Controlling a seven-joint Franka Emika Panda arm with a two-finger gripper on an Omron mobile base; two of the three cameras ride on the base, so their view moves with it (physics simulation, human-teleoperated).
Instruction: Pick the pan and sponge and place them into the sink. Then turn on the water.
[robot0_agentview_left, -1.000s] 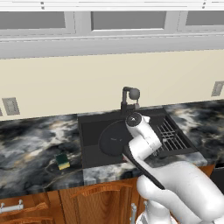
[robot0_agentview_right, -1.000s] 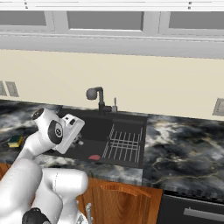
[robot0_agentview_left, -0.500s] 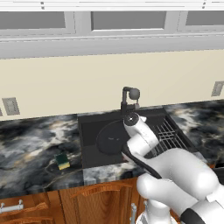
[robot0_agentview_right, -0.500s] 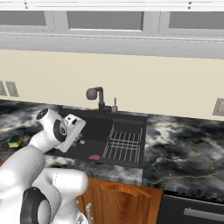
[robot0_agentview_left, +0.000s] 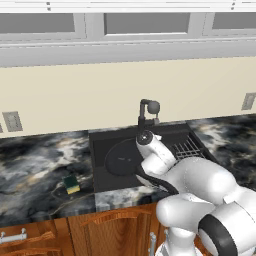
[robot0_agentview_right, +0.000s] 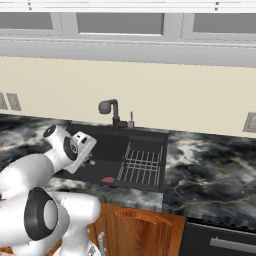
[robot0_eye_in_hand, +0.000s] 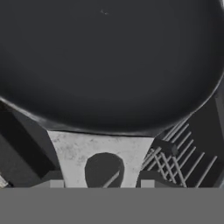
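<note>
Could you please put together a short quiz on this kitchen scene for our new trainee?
1. True or false: the sponge already lies in the sink.
2. What is the end effector shut on? A) the pan's handle B) the sponge C) nothing
3. Is water running from the faucet?
Key: 1. False: the sponge lies on the counter beside the sink. 2. A: it holds the pan over the sink. 3. No.

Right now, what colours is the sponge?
Yellow with a dark green top; the sponge shows best in the left base view.
</note>
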